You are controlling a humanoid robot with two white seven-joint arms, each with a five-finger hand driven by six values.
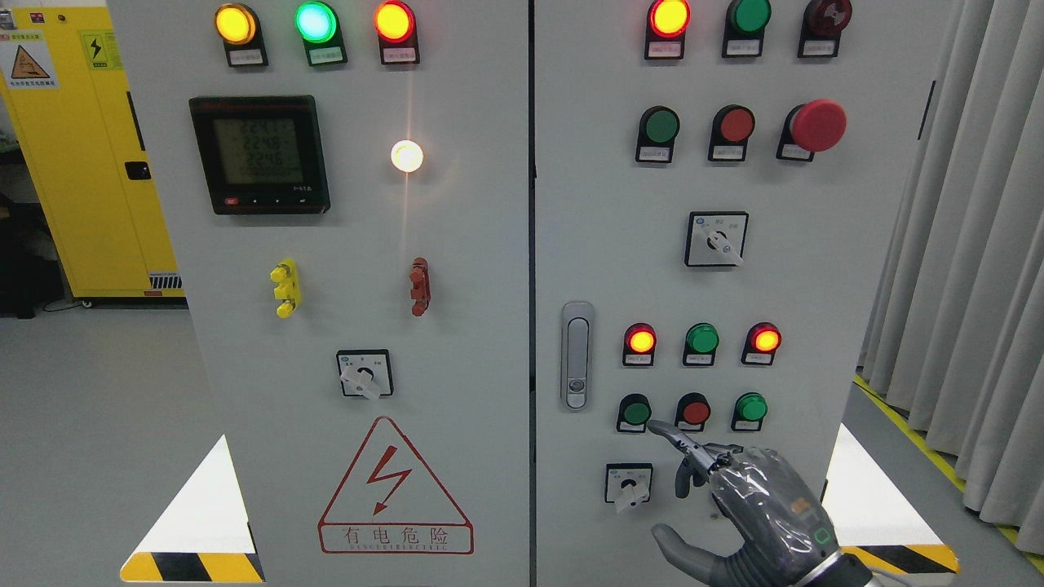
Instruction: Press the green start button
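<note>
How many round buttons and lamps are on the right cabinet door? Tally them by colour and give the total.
Green buttons and lamps: 5
Red buttons and lamps: 7
Total: 12

Right hand (754, 497) index fingertip (655, 426) just beside green button (634, 412).

The right hand (758, 505) is dark grey with a glossy, metallic sheen, its slim jointed fingers (681, 440) segmented. A small green-outlined marking and an orange patch sit on its back.
</note>
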